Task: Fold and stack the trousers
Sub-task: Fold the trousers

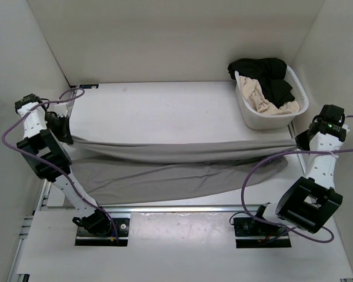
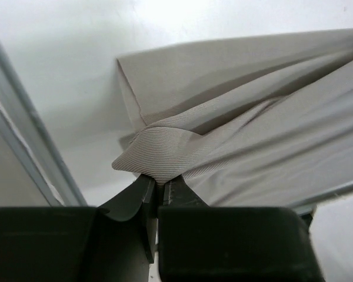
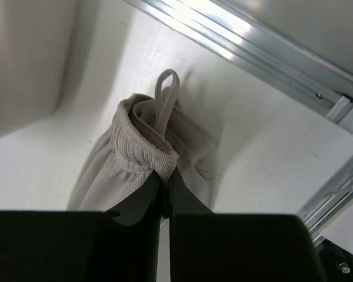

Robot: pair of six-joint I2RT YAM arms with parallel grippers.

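The grey trousers (image 1: 182, 153) stretch across the table between both arms, one leg pulled taut and lifted, the other (image 1: 165, 179) sagging on the table in front. My left gripper (image 1: 63, 124) at the far left is shut on the leg end; in the left wrist view the cuff fabric (image 2: 159, 155) bunches at my left gripper (image 2: 157, 182). My right gripper (image 1: 299, 141) at the right is shut on the gathered waistband (image 3: 144, 155), pinched at my right gripper (image 3: 165, 176). A drawstring loop (image 3: 166, 94) sticks up from the waist.
A white basket (image 1: 247, 111) at the back right holds a black garment (image 1: 265, 73) and a beige garment (image 1: 265, 100). White walls close in on three sides. A metal rail (image 1: 176, 208) runs along the table's near edge. Purple cables hang from both arms.
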